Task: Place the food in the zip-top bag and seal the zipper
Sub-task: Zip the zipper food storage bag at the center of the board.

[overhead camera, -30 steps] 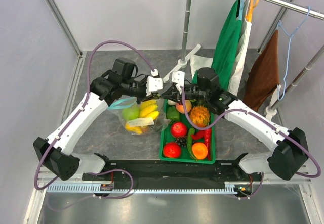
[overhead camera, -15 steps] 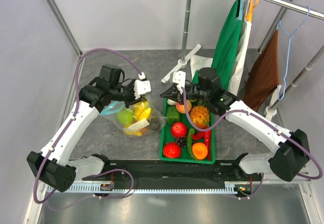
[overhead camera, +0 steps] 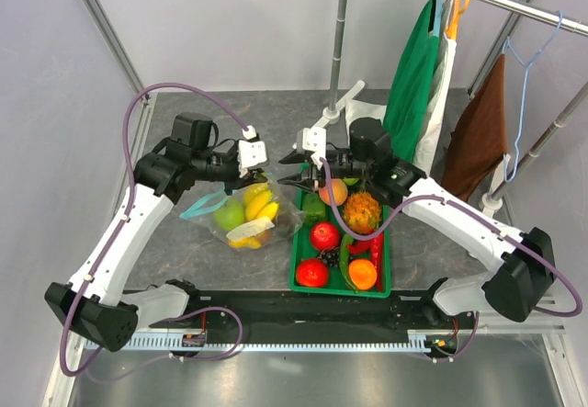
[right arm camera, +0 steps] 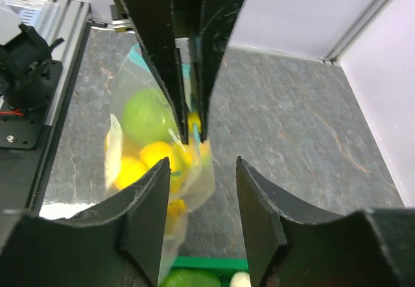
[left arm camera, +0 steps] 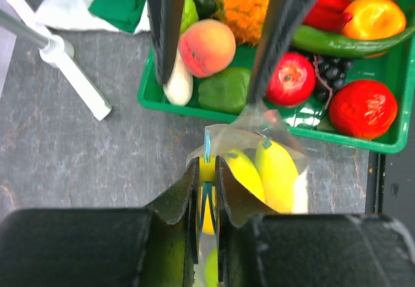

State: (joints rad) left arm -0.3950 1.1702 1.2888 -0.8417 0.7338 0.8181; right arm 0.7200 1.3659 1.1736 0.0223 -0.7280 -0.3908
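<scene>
The clear zip-top bag (overhead camera: pixel 241 219) hangs from my left gripper above the table left of the crate, holding yellow bananas (overhead camera: pixel 257 200), a green apple (overhead camera: pixel 228 212) and other yellow pieces. My left gripper (overhead camera: pixel 241 177) is shut on the light-blue zipper (left arm camera: pixel 207 146) at the bag's mouth; the left wrist view shows the strip pinched between its pads, with bananas (left arm camera: pixel 262 170) just beyond. My right gripper (overhead camera: pixel 290 170) is open and empty, just right of the bag. In the right wrist view its fingers (right arm camera: pixel 146 222) straddle the bag's near end (right arm camera: pixel 155 144) without touching it.
A green crate (overhead camera: pixel 296 269) right of the bag holds more toy food: a peach (overhead camera: pixel 333 191), pineapple, red pieces, an orange and a green pepper. A clothes rack with hanging garments (overhead camera: pixel 413 85) and its white foot (overhead camera: pixel 331 113) stand behind.
My left gripper has slid left along the zipper, still shut on it. My right gripper has opened and shifted slightly left. The bag still hangs above the table.
</scene>
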